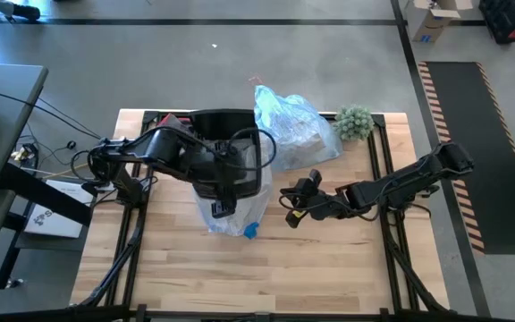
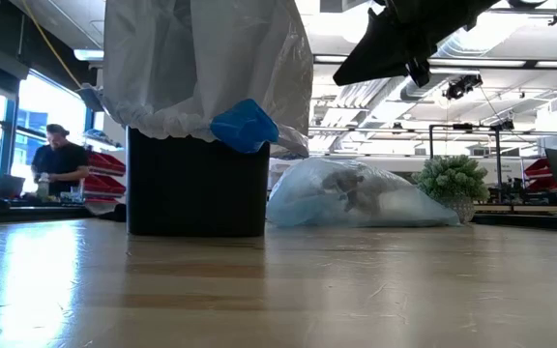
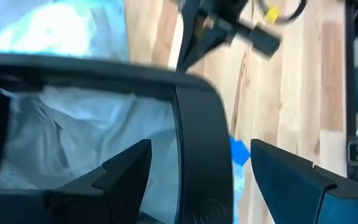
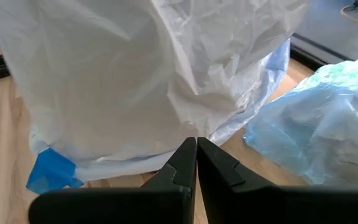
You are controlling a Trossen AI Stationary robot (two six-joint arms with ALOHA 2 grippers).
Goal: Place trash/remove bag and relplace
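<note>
A black bin (image 1: 226, 125) stands at the table's middle. A white translucent bag (image 1: 231, 207) with a blue tie (image 2: 245, 124) lines it, folded over the rim and hanging down the near side. My left gripper (image 3: 201, 152) hovers open above the bin's near rim, one finger inside it and one outside, with gaps on both sides. The light-blue bag (image 1: 295, 130) lies full on the table behind and to the right of the bin, and crumpled trash (image 2: 356, 188) shows through it. My right gripper (image 1: 291, 204) is shut, right of the bin, pointing at the white bag (image 4: 135, 81).
A small green plant (image 1: 354, 122) stands at the far right, beside the light-blue bag (image 2: 356, 198). Bare wood lies in front of the bin across the near half of the table (image 1: 257, 277). A person stands far off in the room (image 2: 56, 159).
</note>
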